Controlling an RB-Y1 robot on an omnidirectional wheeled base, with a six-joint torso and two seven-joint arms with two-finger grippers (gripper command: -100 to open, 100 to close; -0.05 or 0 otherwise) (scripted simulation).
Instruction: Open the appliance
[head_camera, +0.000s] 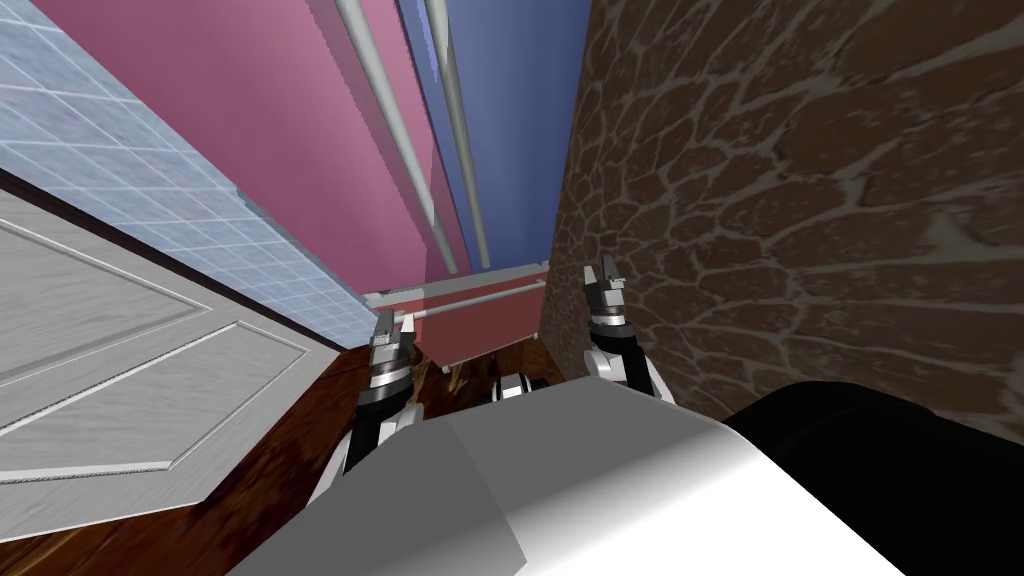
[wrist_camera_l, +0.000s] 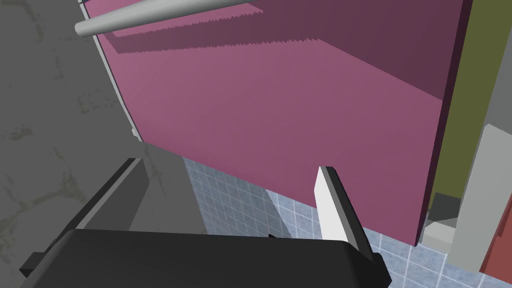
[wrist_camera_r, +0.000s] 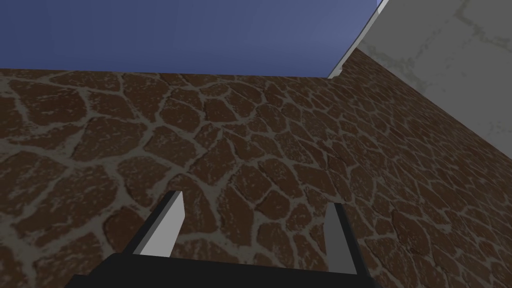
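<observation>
The tall appliance (head_camera: 330, 130), a pink door beside a blue one, takes the upper centre of the head view. I'd line up squarely on the pink door (wrist_camera_l: 280, 110)'s grey bar handle (wrist_camera_l: 150, 12) before closing and pulling. The left wrist view shows that handle beyond my spread left gripper (wrist_camera_l: 225, 200). The head view places the right gripper (head_camera: 604, 283), also spread, right of centre.

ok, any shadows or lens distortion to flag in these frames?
Head view: wide lens splays the tall pink appliance door and its long grey bar handle. Left wrist view: that handle throws a jagged-edged shadow across the door. Right wrist view: brown cobbled wall evenly lit; right gripper has one bright finger, one dim.
</observation>
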